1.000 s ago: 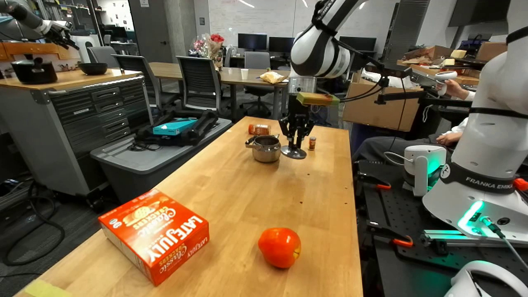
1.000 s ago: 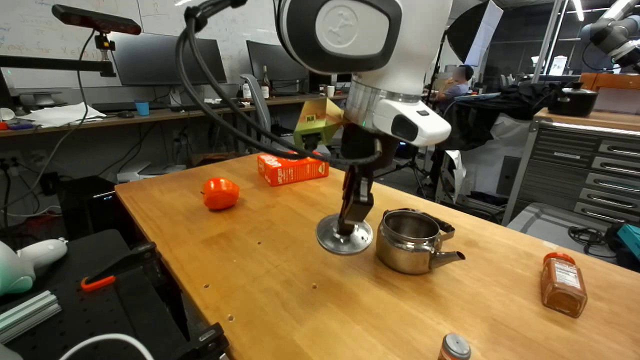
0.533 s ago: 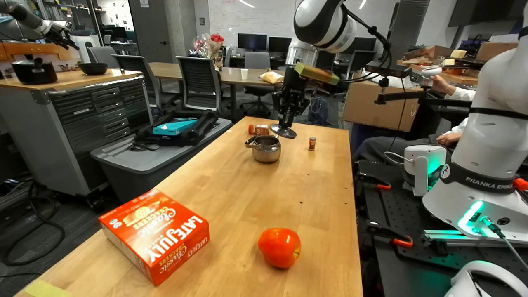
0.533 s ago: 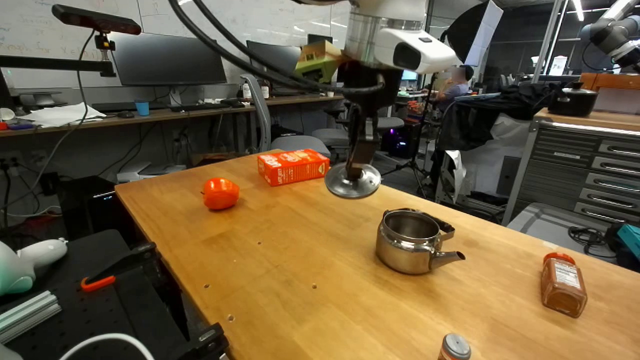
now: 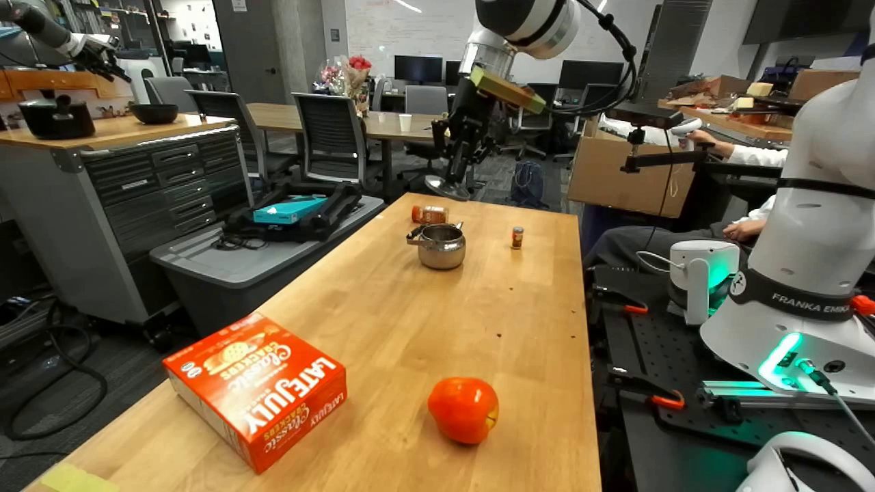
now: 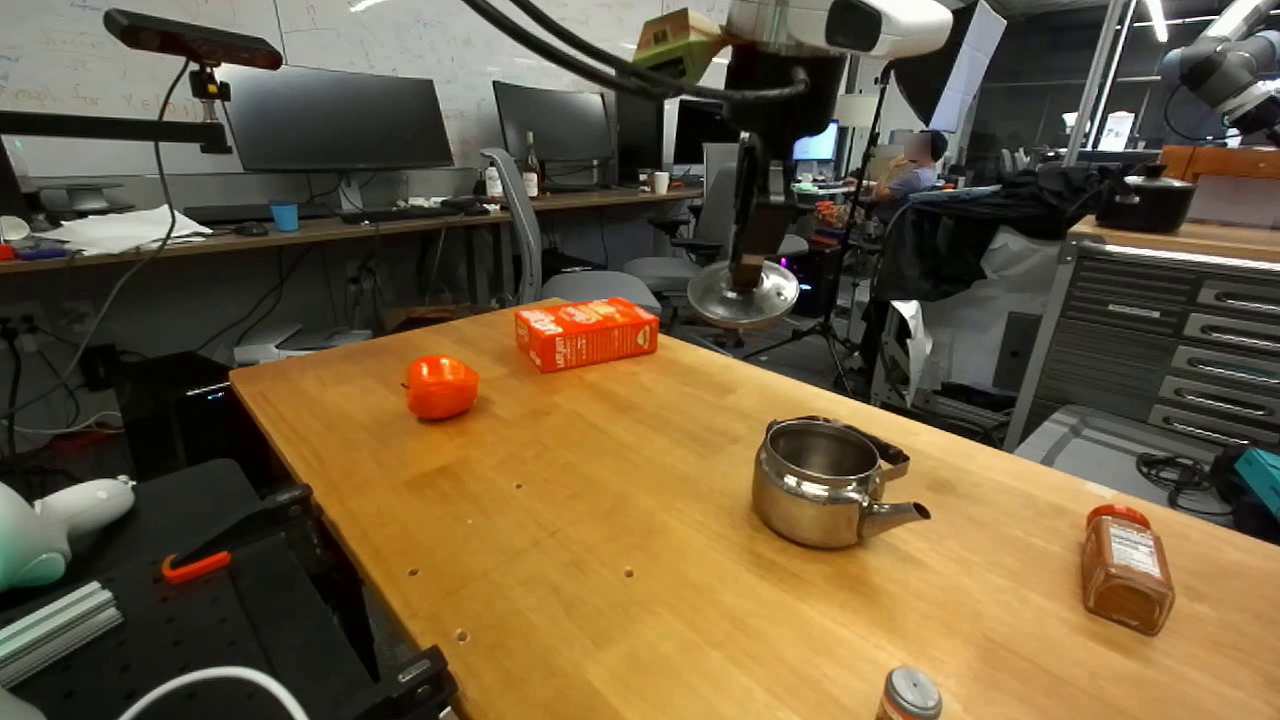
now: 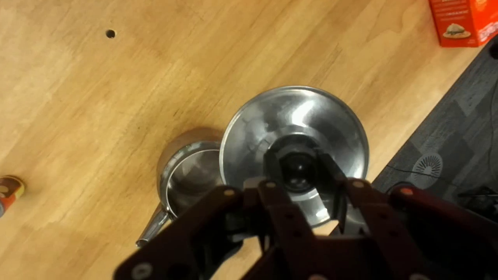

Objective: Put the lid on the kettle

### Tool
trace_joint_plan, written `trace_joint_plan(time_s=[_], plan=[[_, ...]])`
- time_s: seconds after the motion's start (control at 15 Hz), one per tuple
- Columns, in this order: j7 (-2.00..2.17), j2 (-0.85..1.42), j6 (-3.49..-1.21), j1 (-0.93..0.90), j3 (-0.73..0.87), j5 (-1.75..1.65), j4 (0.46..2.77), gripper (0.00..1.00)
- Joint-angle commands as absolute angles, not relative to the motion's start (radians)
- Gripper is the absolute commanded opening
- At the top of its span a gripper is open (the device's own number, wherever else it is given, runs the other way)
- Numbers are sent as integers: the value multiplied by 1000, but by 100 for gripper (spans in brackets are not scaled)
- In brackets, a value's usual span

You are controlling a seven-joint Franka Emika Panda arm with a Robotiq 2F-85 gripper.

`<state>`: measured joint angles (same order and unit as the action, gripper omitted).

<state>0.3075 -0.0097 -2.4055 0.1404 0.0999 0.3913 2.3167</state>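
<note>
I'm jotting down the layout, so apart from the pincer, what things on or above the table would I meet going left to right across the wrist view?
Small jar → kettle → lid → cracker box.

There is one kettle, one lid, one box, one tomato-like ball and apparently two spice jars.

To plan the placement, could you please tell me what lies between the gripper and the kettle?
The lid, held by its knob in the gripper; in the wrist view it hides part of the kettle. Both exterior views show the two apart.
</note>
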Motion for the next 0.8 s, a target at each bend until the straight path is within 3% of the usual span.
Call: trace_joint_plan(time_s=[0.0,0.73], plan=[[397,54,-2337,134,109,364,2206,7],[516,277,-2181,138,134,351,1957,7]])
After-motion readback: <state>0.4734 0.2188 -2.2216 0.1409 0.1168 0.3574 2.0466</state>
